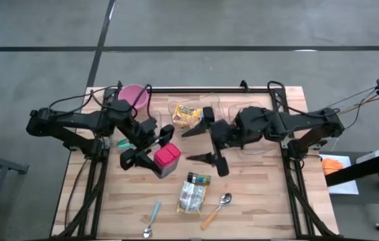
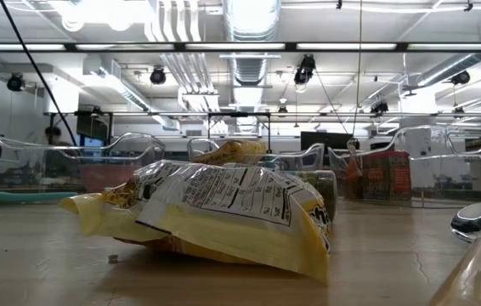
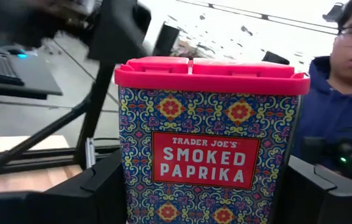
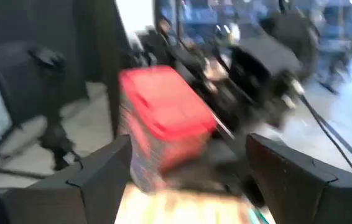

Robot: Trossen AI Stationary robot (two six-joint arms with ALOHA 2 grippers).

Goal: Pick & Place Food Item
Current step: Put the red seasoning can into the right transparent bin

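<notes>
Two grippers are seen near the middle of the high view. The left gripper (image 1: 150, 154) is closed on a paprika tin (image 1: 167, 159), its fingers (image 3: 104, 186) pressed against both sides below the red lid; the tin is held upright, probably so it can be carried and set down standing. The right gripper (image 1: 201, 144) is spread wide and empty, just right of the tin and facing it, likely just let go or set for a handover. A snack bag (image 1: 187, 115) lies in a clear bin (image 1: 174, 106) at upper center, apparently already placed. A second bag (image 1: 193, 193) lies flat on the table (image 1: 263, 207) at lower center, between two spoons, not yet picked. A pink bowl (image 1: 133, 94) sits upper left.
</notes>
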